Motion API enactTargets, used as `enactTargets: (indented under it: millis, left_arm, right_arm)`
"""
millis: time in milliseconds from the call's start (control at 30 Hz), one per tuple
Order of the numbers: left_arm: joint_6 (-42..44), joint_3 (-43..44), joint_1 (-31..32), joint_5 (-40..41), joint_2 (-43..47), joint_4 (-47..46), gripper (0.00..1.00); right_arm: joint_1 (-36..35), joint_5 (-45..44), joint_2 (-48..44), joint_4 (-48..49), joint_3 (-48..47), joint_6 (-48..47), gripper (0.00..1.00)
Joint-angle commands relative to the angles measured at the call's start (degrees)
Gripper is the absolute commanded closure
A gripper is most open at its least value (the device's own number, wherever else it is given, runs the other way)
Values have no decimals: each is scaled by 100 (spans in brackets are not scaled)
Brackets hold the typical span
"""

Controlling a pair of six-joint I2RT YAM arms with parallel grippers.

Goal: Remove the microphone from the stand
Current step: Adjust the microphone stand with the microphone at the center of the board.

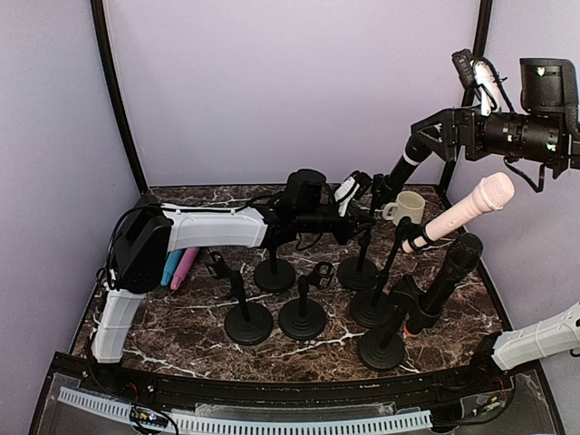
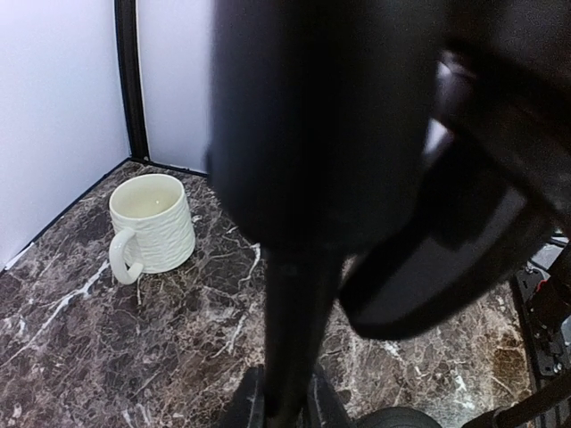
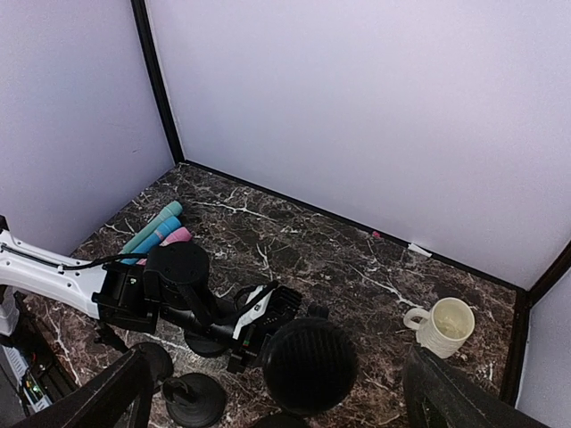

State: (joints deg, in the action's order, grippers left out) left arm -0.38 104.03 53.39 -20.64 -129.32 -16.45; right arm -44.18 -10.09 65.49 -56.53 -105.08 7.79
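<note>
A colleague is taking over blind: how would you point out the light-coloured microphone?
Look to the right side of the marble table, near the cream mug. There a microphone slants up to the right from its stand. It is the only pale pink one; its neighbour in front is a black microphone.

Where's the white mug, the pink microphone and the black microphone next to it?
White mug (image 2: 159, 227): left wrist view, on its ribbed side.
Pink microphone (image 1: 458, 216): top view, middle of its handle.
Black microphone (image 1: 444, 285): top view, on its handle, below the head.
</note>
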Motion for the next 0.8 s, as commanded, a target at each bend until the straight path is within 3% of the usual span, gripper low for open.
enactTargets:
  millis: [0,133,467,767]
  left_arm:
    - [362,277,52,92,69,95,91]
    - [594,276,76,145,155,165,100]
    - [1503,-399,13,602,894,200,100]
    - [1514,-1143,-342,351,1491,-207,100]
  right_arm:
    - [15,36,-76,284,-68,12,1]
    - [15,-69,-55,288,-124,13,1]
    - [15,-483,207,347,-390,-3,1]
    - [15,-347,489,590,-443,-39,1]
